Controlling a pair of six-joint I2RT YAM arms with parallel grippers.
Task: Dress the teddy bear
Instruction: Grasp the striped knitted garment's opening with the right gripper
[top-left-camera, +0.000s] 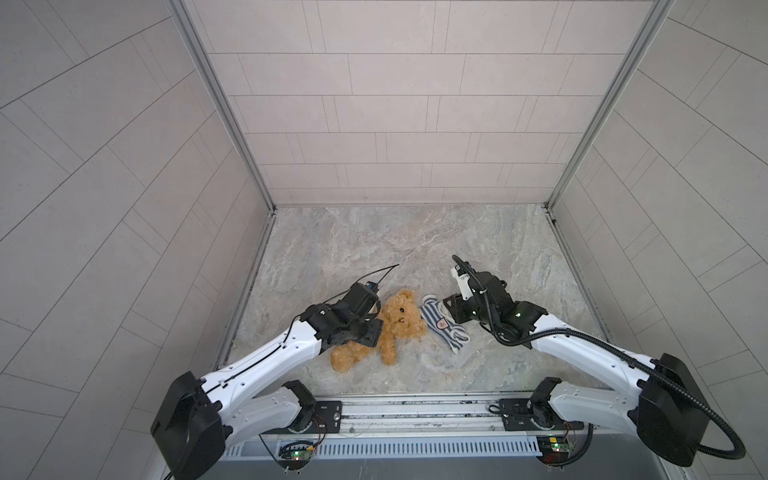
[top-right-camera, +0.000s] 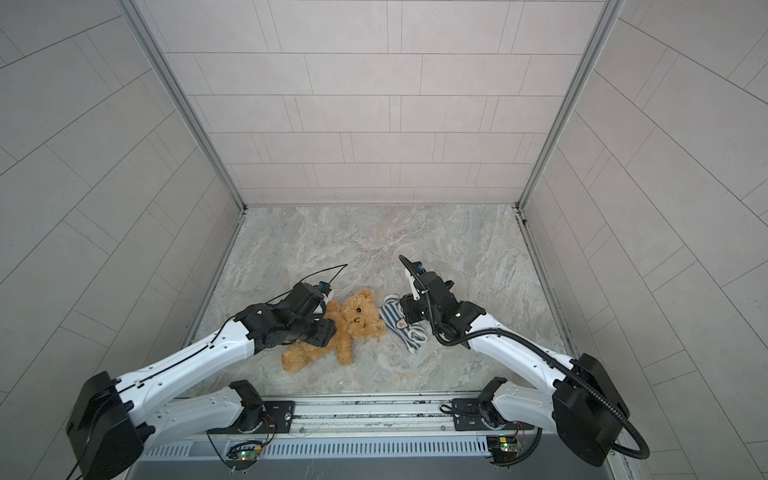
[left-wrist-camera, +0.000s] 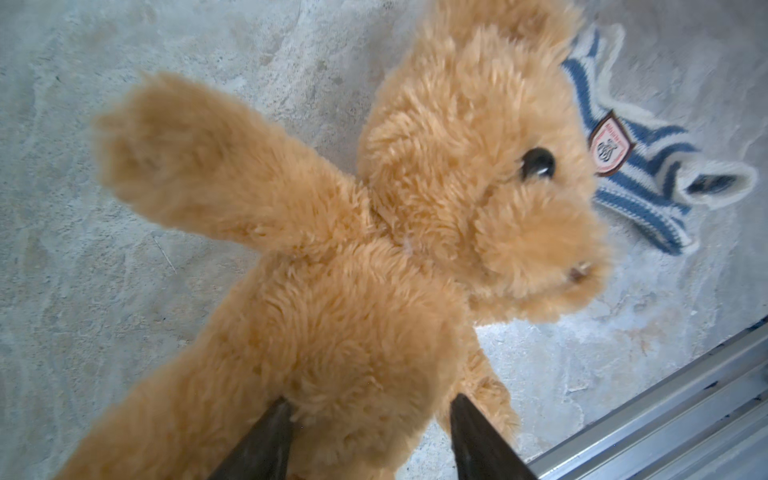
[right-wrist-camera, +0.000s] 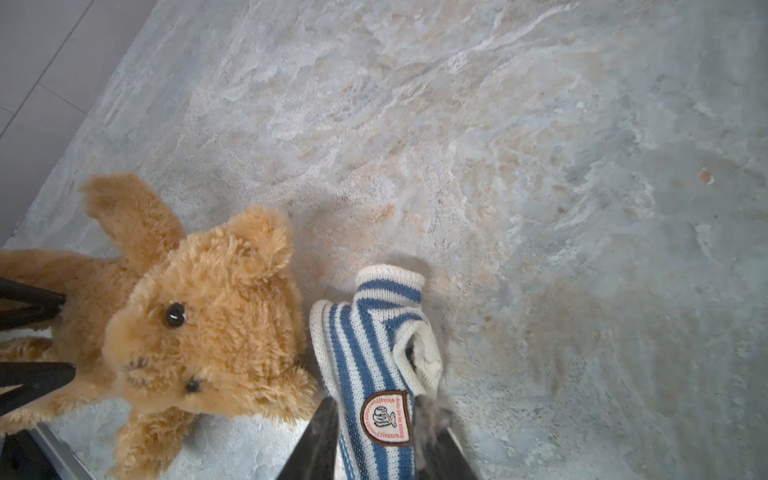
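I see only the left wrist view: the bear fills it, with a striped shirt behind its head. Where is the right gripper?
Observer: The right gripper is at the shirt, its jaws apart on either side of the badge.
Operator: Thank you. How do the legs of the bear lie? My view cuts them off.
Observer: In both top views the bear lies face up on the table, its legs pointing left, partly hidden under the robot's left arm.
Operator: I see one eye only. Does it have two?
Observer: Yes, the right wrist view shows both black eyes.
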